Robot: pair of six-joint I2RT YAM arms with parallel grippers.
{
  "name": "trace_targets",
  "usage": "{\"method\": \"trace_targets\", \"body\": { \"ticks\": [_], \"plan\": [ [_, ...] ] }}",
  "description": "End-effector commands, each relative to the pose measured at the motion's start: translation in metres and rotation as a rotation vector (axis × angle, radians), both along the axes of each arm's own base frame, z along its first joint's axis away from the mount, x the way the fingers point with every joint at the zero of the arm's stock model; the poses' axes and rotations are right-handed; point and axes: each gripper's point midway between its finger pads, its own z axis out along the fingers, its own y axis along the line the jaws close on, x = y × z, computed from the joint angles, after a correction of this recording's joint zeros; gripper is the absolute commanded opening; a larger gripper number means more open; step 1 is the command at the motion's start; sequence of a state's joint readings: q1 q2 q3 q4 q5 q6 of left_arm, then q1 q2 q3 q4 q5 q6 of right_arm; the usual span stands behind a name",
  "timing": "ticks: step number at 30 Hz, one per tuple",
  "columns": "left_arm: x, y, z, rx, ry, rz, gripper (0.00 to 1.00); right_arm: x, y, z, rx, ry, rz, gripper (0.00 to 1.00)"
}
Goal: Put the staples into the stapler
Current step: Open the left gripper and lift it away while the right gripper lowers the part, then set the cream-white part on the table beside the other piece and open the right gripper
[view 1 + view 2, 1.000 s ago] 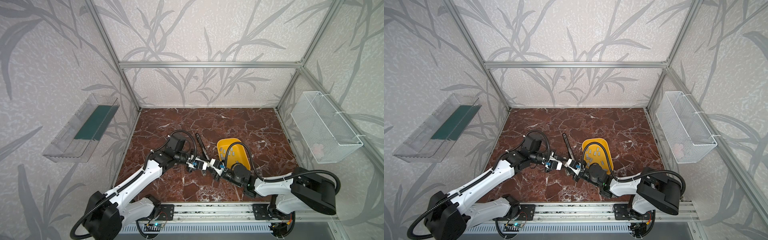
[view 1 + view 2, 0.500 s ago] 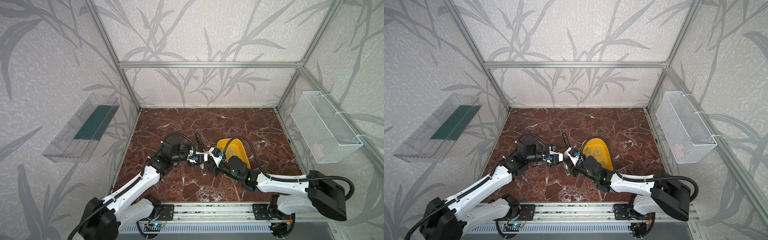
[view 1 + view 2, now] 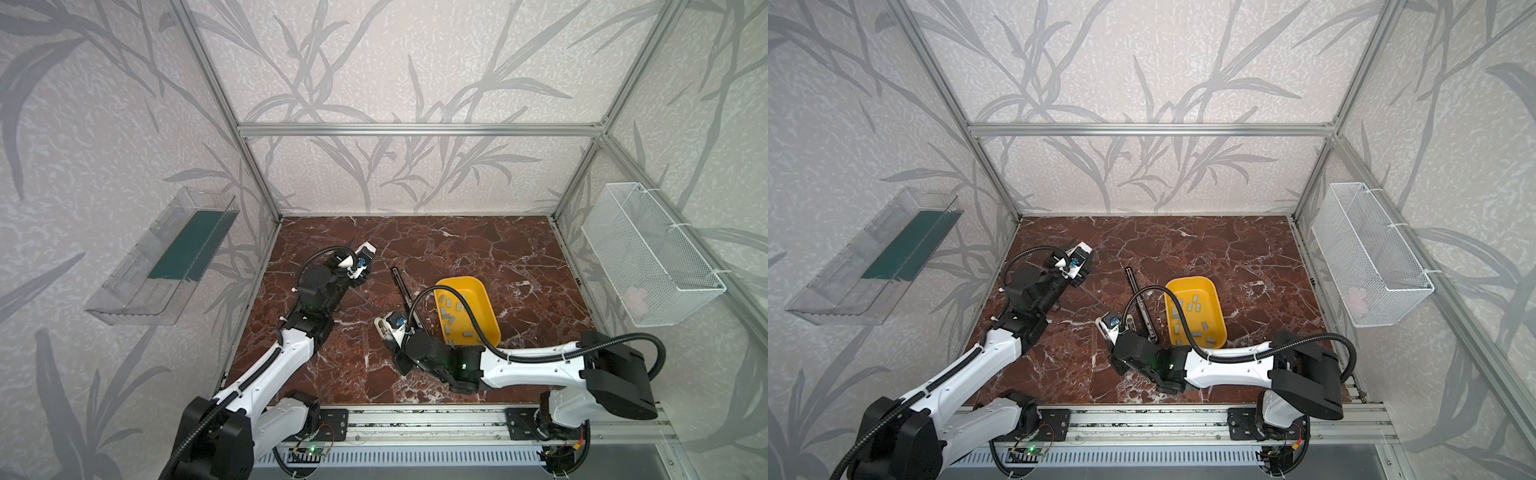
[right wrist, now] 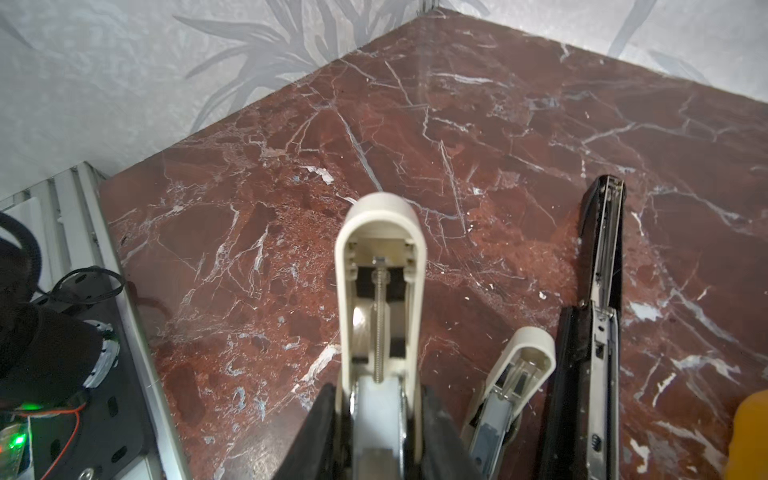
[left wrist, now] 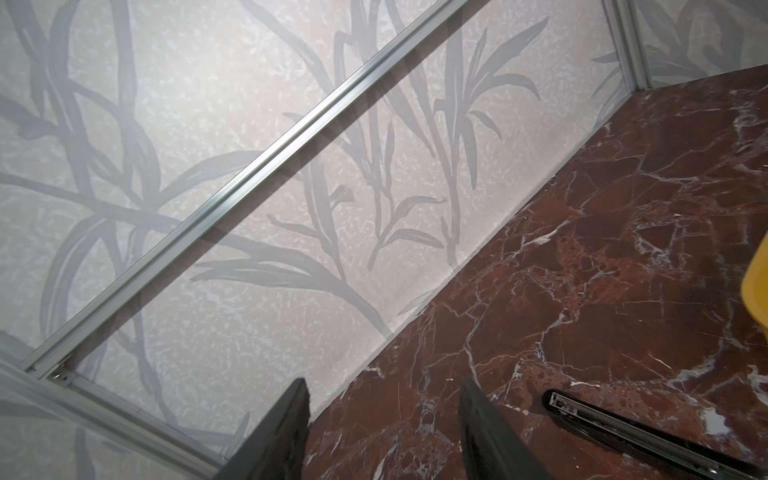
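Grey staples [image 3: 459, 307] lie scattered flat inside the yellow tray [image 3: 484, 301] on the table [image 3: 457, 241], and the cream stapler [image 4: 380, 291], swung open with its spring showing, sits clamped in the right end effector [image 4: 376, 401].

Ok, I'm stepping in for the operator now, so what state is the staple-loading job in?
Left hand: open, empty, above the table.
Right hand: shut on a cream stapler.
Black stapler lies opened on the table beside the yellow tray, which holds the staples.
Done: stapler grasped. Left: pick a strip, load it, close up.
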State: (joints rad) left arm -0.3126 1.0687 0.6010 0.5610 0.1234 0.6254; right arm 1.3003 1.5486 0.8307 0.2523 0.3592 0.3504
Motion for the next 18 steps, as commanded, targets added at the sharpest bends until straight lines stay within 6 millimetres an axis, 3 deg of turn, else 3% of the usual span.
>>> {"method": "trace_targets", "body": {
  "ticks": [1,8,18],
  "plan": [
    [0.001,0.008,0.012,-0.056,-0.035,0.035,0.57,0.001,-0.004,-0.016,-0.034,0.064,-0.081,0.0],
    [-0.002,0.001,0.012,-0.058,-0.035,-0.009,0.57,0.015,-0.012,-0.047,-0.157,0.152,-0.295,0.0],
    [-0.004,0.0,0.013,-0.045,-0.038,-0.021,0.57,0.016,0.006,-0.078,-0.213,0.163,-0.309,0.0]
  ]
}}
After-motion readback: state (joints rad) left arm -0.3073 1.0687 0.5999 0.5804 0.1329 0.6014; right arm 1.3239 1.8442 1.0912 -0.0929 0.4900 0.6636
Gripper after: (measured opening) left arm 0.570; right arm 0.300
